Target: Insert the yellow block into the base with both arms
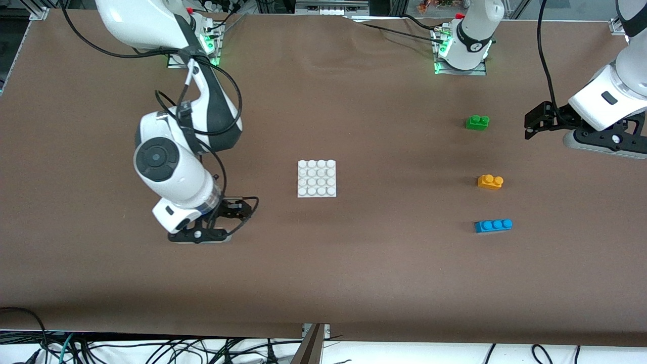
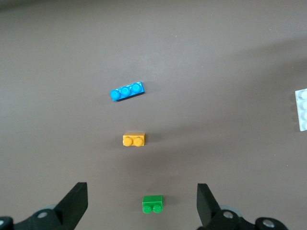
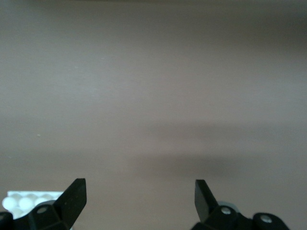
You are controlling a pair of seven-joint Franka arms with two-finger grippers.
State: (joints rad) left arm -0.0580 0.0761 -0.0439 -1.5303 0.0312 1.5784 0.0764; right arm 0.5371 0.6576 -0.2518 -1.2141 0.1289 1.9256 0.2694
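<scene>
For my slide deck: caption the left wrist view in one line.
Open left gripper above the green brick, yellow block and blue brick.

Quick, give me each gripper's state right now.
Left gripper: open, holding nothing, over the table near the green brick.
Right gripper: open, holding nothing, beside the base.

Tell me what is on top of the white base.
Nothing sits on the base: only its own studs show, all uncovered. The yellow block lies apart on the table. Its underside is hidden.

Yellow block [image 1: 490, 181] lies studs-up, well apart from white base [image 1: 317, 178].
</scene>
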